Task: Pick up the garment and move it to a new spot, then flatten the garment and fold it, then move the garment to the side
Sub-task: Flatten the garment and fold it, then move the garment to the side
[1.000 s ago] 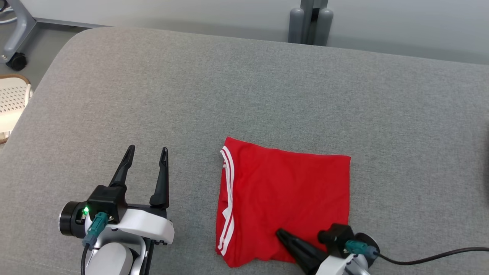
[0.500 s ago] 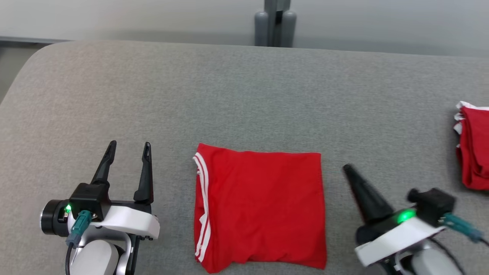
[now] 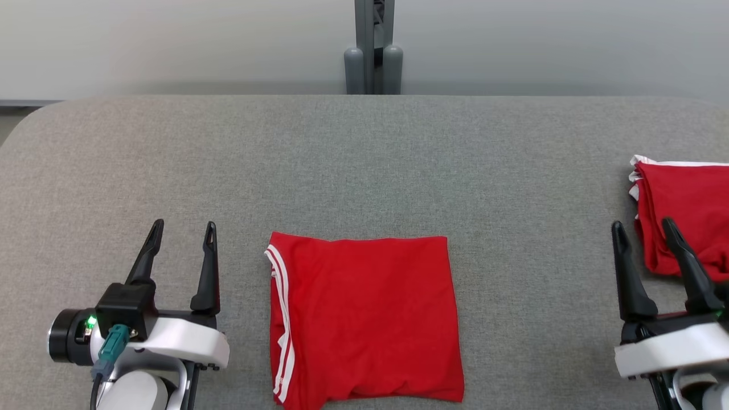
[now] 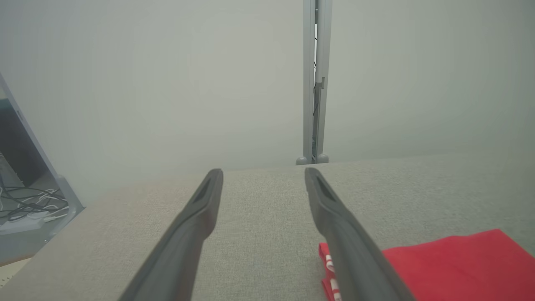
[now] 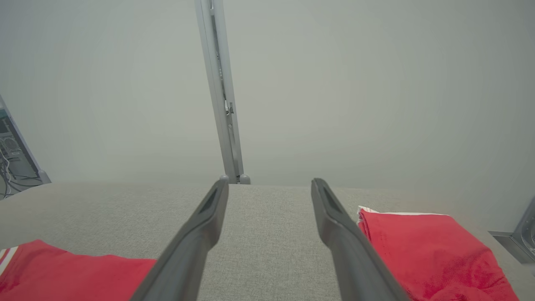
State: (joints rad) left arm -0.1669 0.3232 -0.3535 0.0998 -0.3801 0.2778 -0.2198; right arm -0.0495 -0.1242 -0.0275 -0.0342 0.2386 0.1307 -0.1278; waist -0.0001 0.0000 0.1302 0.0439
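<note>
**A:** Head view, where is the garment [image 3: 364, 319] lying?

**B:** Folded square on the grey fabric surface [image 3: 364, 159], between the left gripper [image 3: 183, 225] and right gripper [image 3: 641, 224], touching neither.

**A:** How do they stand?

**B:** Both spread wide, holding nothing. Another red pile [image 3: 683, 199] lies just beside the right one.

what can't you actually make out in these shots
- Red pile: the head view's right edge cuts it off, and the fingers of the right gripper cover part of its near edge; piece count unclear.
- Folded garment: its top layer hides the layers beneath; in the left wrist view a finger of the left gripper covers part of its striped edge.
</note>
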